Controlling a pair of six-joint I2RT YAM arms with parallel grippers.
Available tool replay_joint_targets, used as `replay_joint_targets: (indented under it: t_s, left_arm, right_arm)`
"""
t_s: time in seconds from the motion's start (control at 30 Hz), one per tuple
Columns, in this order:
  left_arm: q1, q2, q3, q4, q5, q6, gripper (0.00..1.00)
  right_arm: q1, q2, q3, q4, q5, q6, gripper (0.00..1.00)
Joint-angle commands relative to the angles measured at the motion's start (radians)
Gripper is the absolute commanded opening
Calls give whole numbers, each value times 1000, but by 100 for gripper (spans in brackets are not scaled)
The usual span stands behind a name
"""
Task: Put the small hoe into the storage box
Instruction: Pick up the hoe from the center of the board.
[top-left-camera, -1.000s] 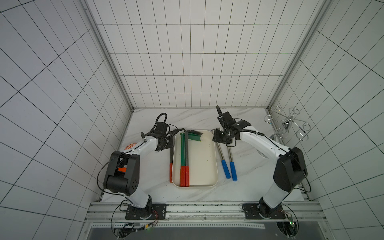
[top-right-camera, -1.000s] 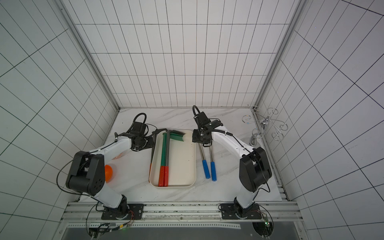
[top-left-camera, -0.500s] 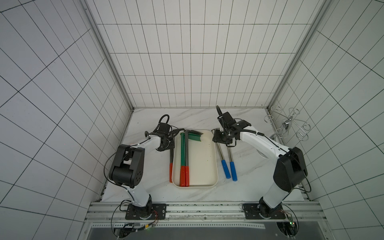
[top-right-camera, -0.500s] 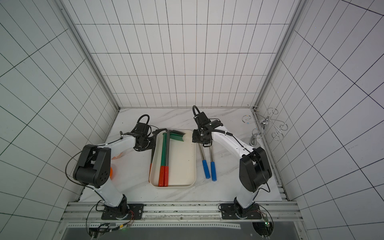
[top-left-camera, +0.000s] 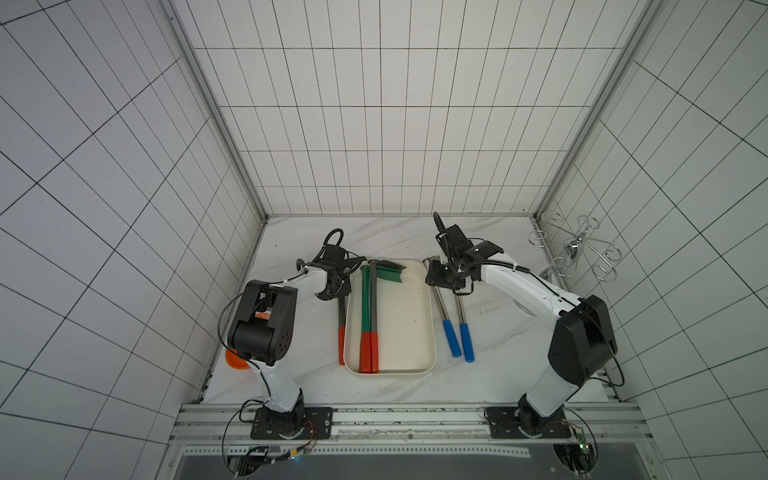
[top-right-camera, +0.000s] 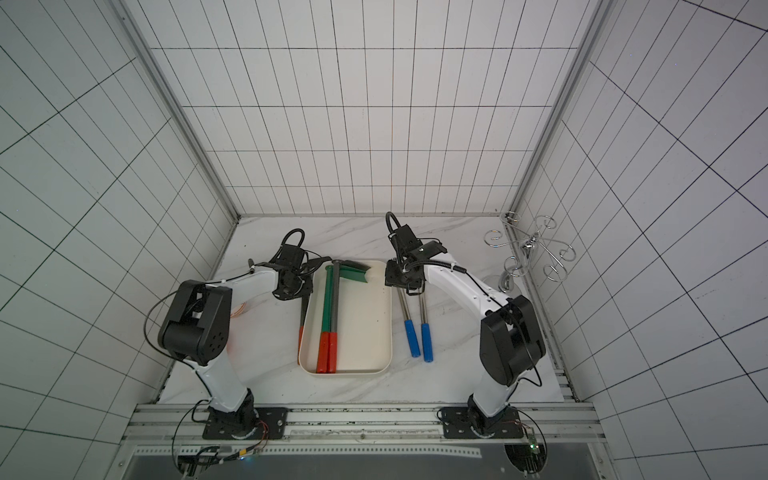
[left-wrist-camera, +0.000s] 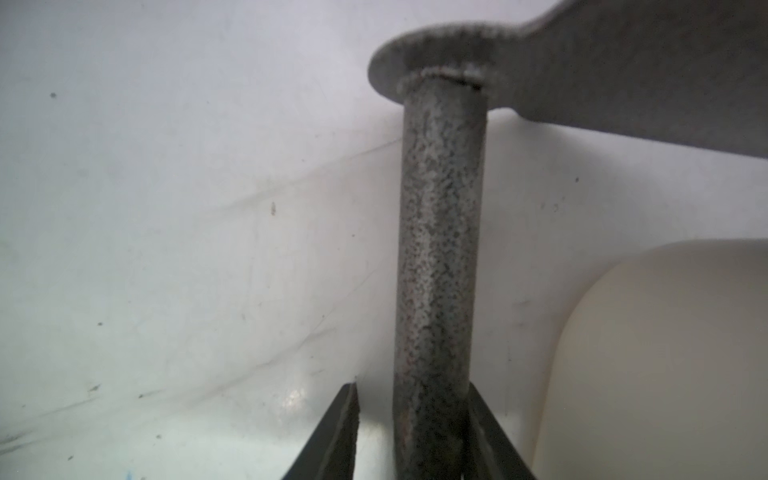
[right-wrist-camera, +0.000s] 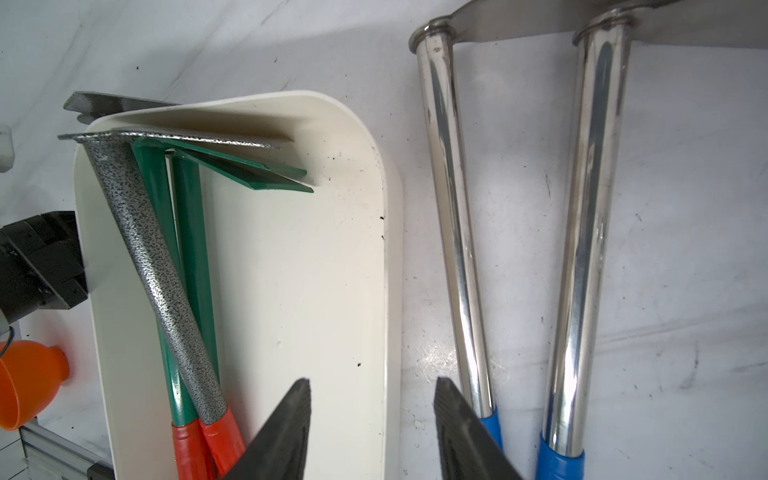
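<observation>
Storage box (top-left-camera: 430, 332): one, centre of both top views.
Grey speckled hoes (top-left-camera: 372, 303) with red grips: two, one inside the box, one just left of it.
Green hoes (right-wrist-camera: 195, 249): two green shafts show in the right wrist view; in both top views only one is distinct.
Steel hoes with blue grips (top-left-camera: 451, 338): two, right of the box.
Orange bowl (top-left-camera: 233, 360): one, lower left.
Wire rack (top-left-camera: 573, 249): one, far right.
</observation>
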Motion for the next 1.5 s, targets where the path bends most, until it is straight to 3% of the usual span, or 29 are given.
replay_joint_targets:
  t_s: [0.0,0.37,0.67,0.8,0.9,1.13,1.47]
  left_arm:
    - [-5,21,17,7,-26,-11,36]
    - [7,-16,47,-32,-51,7,15]
    - [50,-196,157,-208,-134,50,0]
    - [50,-263,245,-315,-147,64,0]
    - [40,-302,303,-372,-97,76,0]
    - [-149,-323,404,-468,-109,43,0]
    - [-375,-212,446,-468,-168,-28,0]
  right_arm:
    - [-7,-25,-49,-3,2,-7,50]
    - [-7,-25,-46,-3,-2,-8,50]
    - [-7,-42,-56,0,-1,-5,50]
    - [-6,-50,-65,2,1,-2,50]
    - [-8,-59,-75,6,2,1,50]
    - [-8,-76,-99,12,5,8,50]
    - [-8,-96,-117,11,13,12,50]
